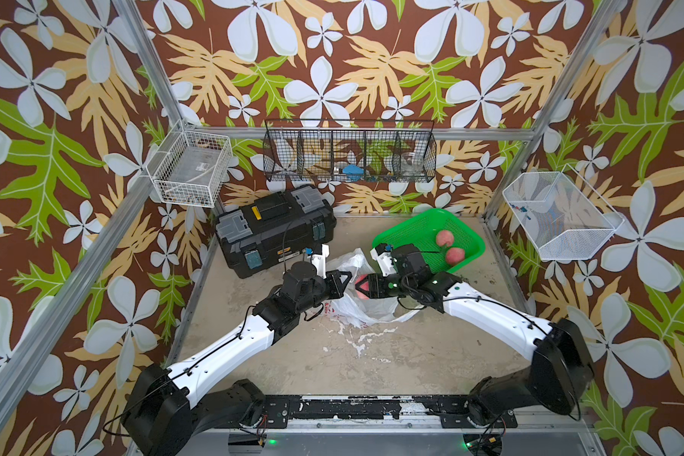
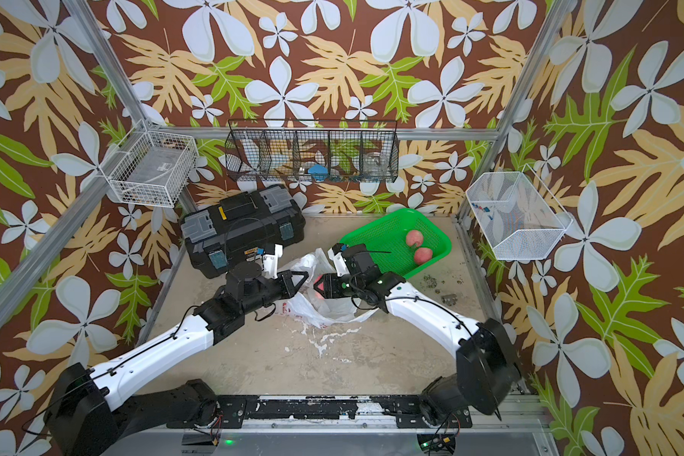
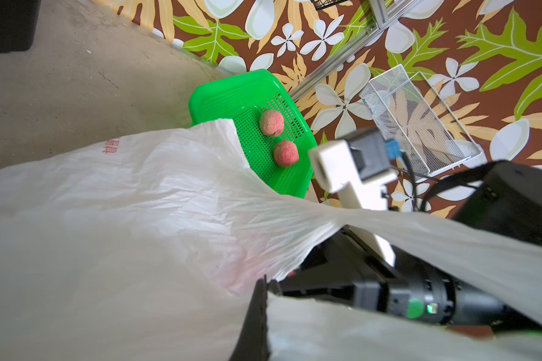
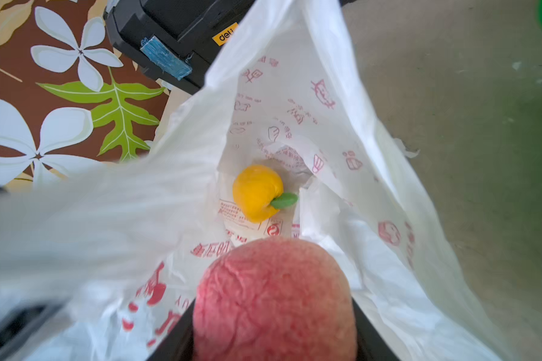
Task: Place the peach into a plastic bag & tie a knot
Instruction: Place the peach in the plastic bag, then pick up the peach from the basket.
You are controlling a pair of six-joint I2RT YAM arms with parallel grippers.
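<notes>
Holding a pink peach (image 4: 274, 300) between its two black jaws, the right gripper (image 1: 361, 286) hangs at the open mouth of the plastic bag (image 4: 326, 140). The jaws stand partway apart and press on the fruit's two sides, so the peach is grasped and not yet down on the bag's bottom. Whether it has passed the rim I cannot tell.

The left gripper (image 1: 344, 277) faces the right one from just beside it, clenched on the bag's rim and lifting that side off the table (image 1: 332, 355). In the left wrist view the thin white film runs taut past one black finger (image 3: 257, 315) and out towards the right arm, with a patch of red print showing on it.

In the right wrist view the bag's walls rise around the opening, crinkled and covered with small red drawings and characters. A yellow fruit (image 4: 257, 192) with a green leaf lies on the bottom, just beyond the peach.

In both top views the bag sits near the middle of the table, between the black toolbox (image 1: 273, 225) at the back left and the green basket (image 1: 407, 225) at the back right. Two more peaches (image 1: 444, 238) lie in that basket, just beside each other and well apart from the one being held
</notes>
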